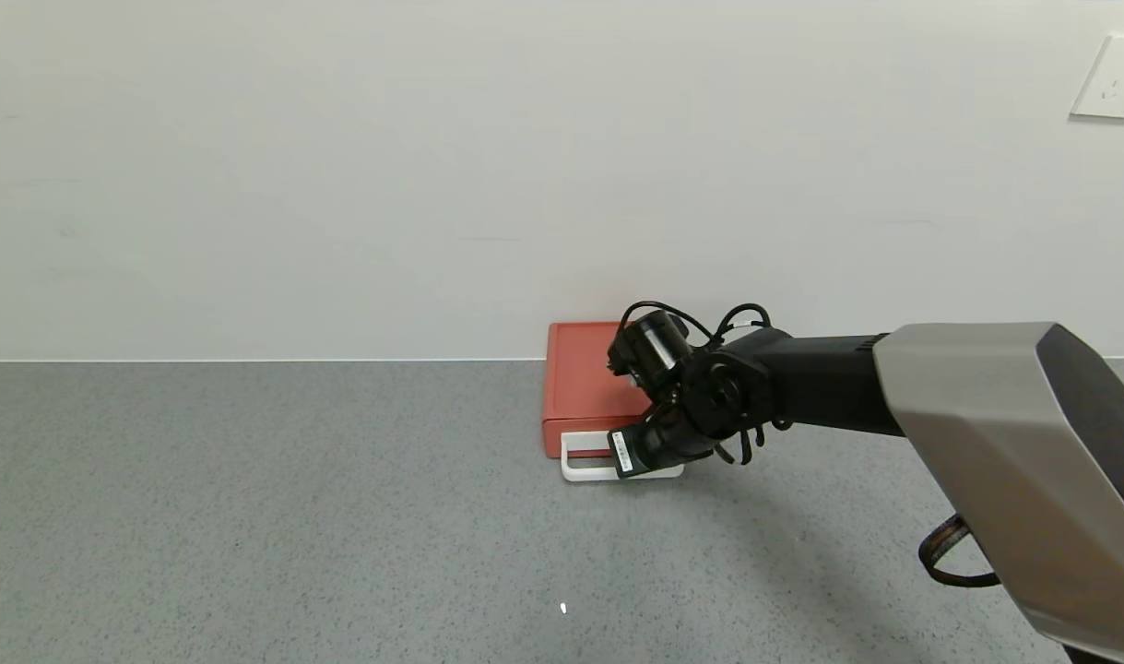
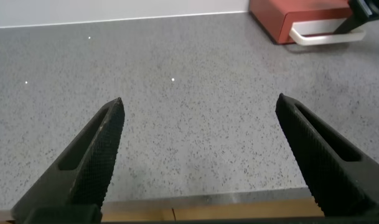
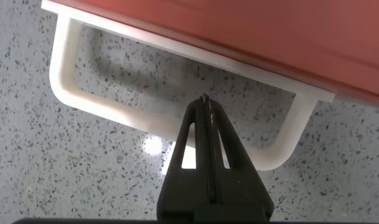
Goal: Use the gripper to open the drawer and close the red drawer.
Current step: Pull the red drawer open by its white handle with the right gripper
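The orange-red drawer box lies flat on the grey counter against the wall, and its tray front looks flush with the box. Its white loop handle sticks out toward me. My right gripper is shut with nothing between its fingers. Its tips reach over the handle's outer bar into the loop, close to the red drawer front. In the head view the black wrist hides the fingers. My left gripper is open and empty, high over the counter's near edge, far from the drawer.
The grey speckled counter runs wide to the left and in front of the drawer. A white wall stands right behind the box, with a wall socket at the upper right. The counter's wooden front edge shows below the left gripper.
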{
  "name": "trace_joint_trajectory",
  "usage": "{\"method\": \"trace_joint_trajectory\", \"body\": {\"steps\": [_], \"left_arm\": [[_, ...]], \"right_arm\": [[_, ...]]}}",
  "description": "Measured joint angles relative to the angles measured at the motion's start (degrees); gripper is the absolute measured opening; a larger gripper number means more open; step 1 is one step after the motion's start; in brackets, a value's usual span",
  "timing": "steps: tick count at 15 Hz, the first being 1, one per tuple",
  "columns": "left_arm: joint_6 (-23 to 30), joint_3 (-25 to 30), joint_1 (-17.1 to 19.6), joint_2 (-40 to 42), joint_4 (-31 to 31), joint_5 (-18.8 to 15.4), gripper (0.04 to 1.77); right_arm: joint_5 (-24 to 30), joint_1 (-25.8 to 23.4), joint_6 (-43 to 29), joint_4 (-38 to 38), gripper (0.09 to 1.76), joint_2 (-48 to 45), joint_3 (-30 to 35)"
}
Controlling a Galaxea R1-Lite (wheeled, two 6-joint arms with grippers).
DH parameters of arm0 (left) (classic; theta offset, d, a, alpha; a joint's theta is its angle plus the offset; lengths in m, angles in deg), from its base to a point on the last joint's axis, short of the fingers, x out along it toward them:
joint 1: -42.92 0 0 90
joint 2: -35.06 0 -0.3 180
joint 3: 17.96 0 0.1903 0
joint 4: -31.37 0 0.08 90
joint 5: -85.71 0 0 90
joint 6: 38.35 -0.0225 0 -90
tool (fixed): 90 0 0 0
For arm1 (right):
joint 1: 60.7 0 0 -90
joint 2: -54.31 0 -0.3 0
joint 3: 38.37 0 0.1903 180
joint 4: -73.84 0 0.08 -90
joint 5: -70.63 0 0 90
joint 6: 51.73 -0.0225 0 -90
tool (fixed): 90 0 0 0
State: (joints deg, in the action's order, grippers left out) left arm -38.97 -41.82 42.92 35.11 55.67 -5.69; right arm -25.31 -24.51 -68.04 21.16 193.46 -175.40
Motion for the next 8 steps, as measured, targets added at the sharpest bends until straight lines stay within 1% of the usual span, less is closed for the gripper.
{"method": "trace_joint_trajectory", "body": {"steps": [5, 8], "left_arm": [[0.0, 0.38, 0.0, 0.0, -0.93, 0.04, 1.75], [0.02, 0.39, 0.0, 0.0, -0.93, 0.02, 1.75]], "right_arm": [[0.83, 0.24, -0.28, -4.02, 0.11, -0.22, 0.0], [2.76, 0.74, -1.77, -7.31, 0.11, -0.85, 0.11]]}}
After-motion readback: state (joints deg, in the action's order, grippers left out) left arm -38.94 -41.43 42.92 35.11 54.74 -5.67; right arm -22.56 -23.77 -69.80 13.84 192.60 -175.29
